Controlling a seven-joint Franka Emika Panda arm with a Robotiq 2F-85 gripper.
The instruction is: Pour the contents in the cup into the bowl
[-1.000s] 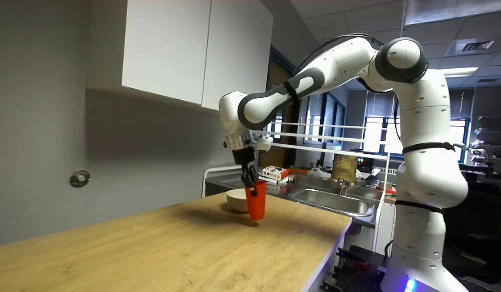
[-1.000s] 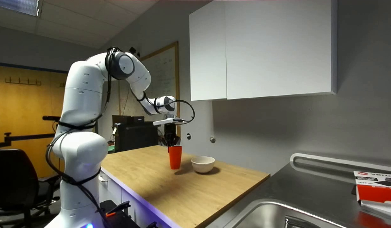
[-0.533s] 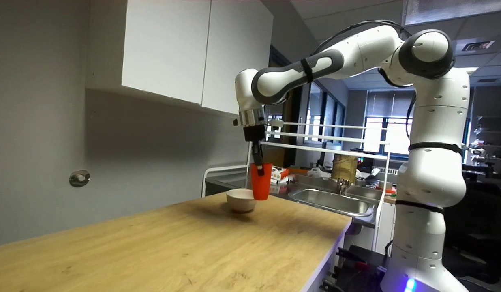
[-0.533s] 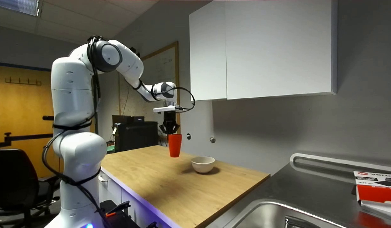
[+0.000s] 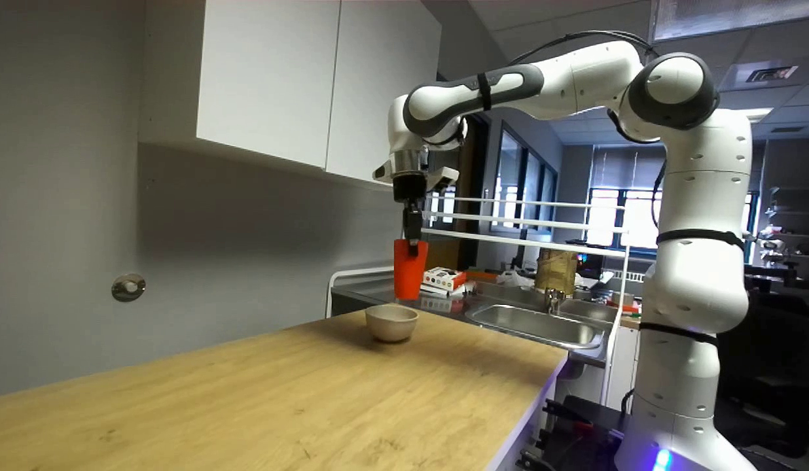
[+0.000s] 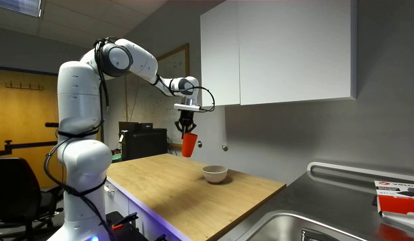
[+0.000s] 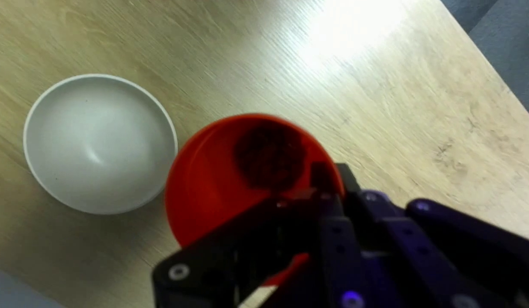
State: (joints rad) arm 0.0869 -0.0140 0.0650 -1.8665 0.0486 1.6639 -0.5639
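The red-orange cup [image 6: 189, 146] hangs above the counter [image 6: 180, 189] near the centre of an exterior view, tipped slightly with its mouth to the right. Dark contents [image 7: 271, 158], blurred, show at its bottom. The pincer [image 7: 336, 174] is drawn together on the cup's wall, gripping from inside and out. The bowl [image 7: 97, 137] stands upright on the counter, left in the wrist view; a white cabinet [image 6: 280, 50] hangs upper right in an exterior view.
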